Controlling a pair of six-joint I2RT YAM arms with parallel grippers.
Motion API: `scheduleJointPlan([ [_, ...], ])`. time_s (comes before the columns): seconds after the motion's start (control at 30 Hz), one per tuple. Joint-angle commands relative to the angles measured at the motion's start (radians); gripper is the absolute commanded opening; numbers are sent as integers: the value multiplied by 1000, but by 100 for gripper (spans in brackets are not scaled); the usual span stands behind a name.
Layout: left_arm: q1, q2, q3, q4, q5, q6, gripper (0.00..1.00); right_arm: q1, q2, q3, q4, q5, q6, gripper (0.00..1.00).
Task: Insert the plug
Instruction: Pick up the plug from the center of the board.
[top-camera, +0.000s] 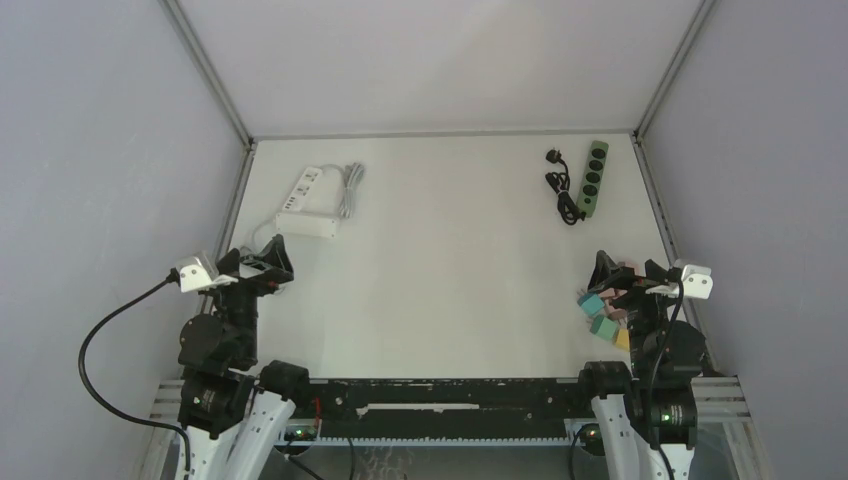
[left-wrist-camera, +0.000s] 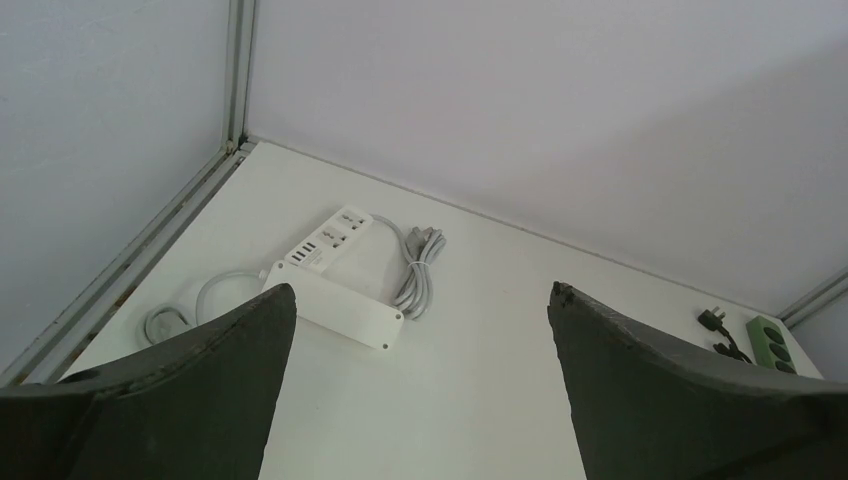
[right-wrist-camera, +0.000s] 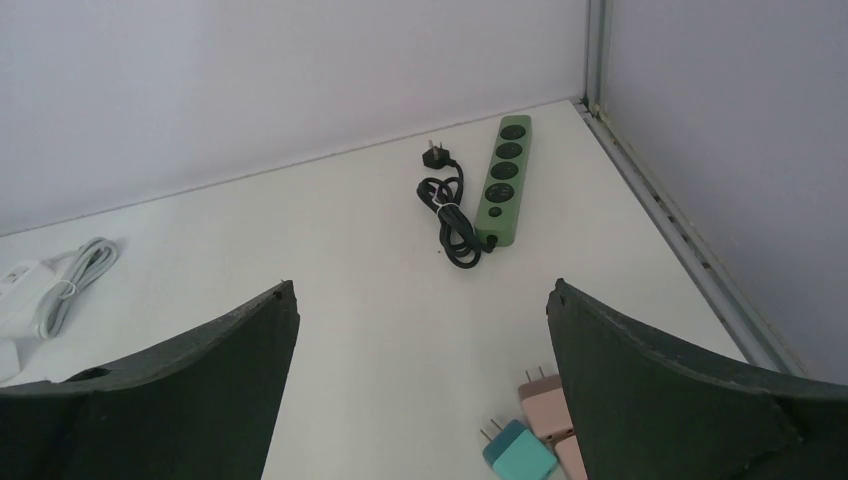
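Several small coloured plugs lie by the right arm: a teal one (right-wrist-camera: 520, 452) (top-camera: 590, 302), a pink one (right-wrist-camera: 545, 405), and green and yellow ones (top-camera: 612, 332) nearer the base. A green power strip (right-wrist-camera: 505, 180) (top-camera: 594, 178) lies at the far right. Its black cord is coiled beside it and ends in a black plug (right-wrist-camera: 437, 157). A white power strip (left-wrist-camera: 330, 240) (top-camera: 300, 190) with a white box (left-wrist-camera: 335, 305) and bundled cable lies at the far left. My left gripper (left-wrist-camera: 420, 290) (top-camera: 262, 260) is open and holds nothing. My right gripper (right-wrist-camera: 422, 285) (top-camera: 630, 268) is open well above the coloured plugs.
White walls and metal frame rails (top-camera: 655, 200) enclose the table on the left, right and back. The white bundled cable (left-wrist-camera: 420, 265) lies to the right of the white strip. The two arm bases stand at the near edge.
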Motion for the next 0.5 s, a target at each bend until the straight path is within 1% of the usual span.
scheduleJointPlan([
  [0.0, -4, 1, -3, 34, -2, -14, 100, -5, -5, -1, 43, 6, 6, 100],
  [0.23, -5, -1, -5, 35, 3, -12, 100, -7, -11, 0, 47, 1, 7, 100],
  [0.47, -33, 9, -12, 46, 7, 4, 100, -8, -3, 19, 30, 8, 9, 100],
])
